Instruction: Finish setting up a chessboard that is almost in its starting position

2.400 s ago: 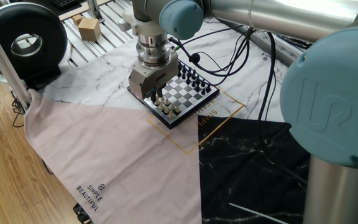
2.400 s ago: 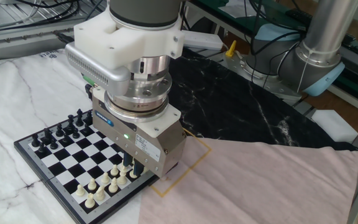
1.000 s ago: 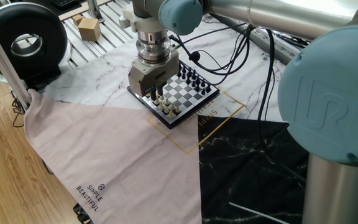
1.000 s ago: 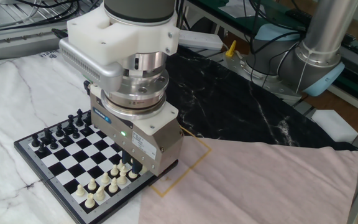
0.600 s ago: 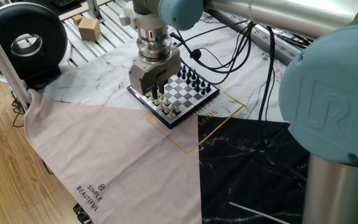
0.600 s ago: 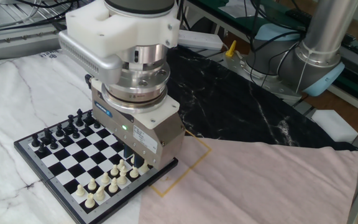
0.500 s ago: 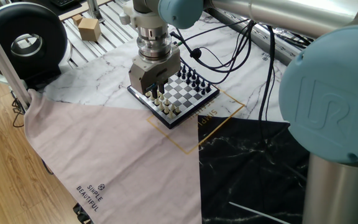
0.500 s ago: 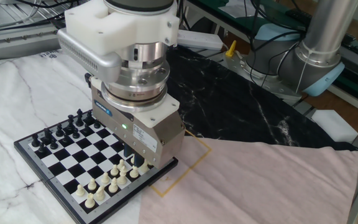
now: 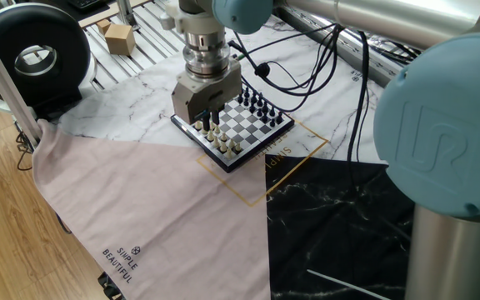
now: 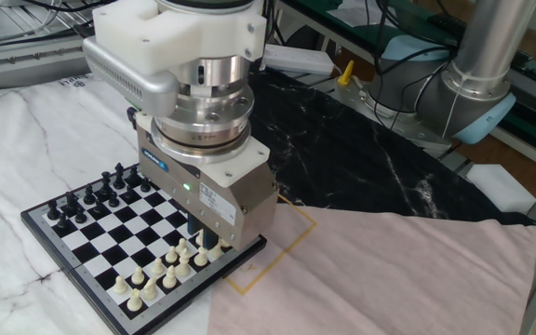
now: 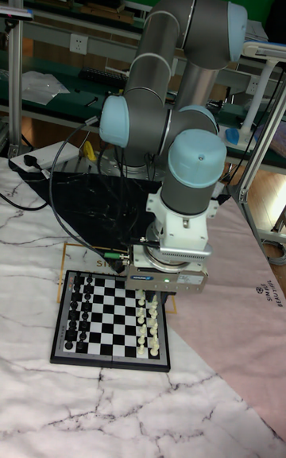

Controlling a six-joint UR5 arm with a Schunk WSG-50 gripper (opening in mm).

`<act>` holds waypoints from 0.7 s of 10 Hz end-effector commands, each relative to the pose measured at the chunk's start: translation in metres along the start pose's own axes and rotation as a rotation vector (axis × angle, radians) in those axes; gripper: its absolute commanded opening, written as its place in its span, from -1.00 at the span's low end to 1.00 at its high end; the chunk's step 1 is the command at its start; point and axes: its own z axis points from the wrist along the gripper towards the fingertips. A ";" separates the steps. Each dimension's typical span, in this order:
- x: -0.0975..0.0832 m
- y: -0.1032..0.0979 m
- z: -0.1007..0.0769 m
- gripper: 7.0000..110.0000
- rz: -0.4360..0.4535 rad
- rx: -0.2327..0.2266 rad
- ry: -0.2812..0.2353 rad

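the tool (image 10: 208, 240) is hung just over the cream pieces (image 10: 161, 274) on the chessboard (image 10: 73, 244); its grip cannot be told; neighbouring pieces are best left unbumped.

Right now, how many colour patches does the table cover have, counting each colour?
White marble patch: 1
Pink patch: 1
Black marble patch: 1
Total: 3
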 end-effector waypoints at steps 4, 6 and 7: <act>-0.009 0.007 -0.021 -1.00 0.061 -0.008 -0.018; -0.017 0.015 -0.028 -1.00 0.069 -0.003 -0.032; -0.020 0.017 -0.031 -1.00 0.066 -0.012 -0.036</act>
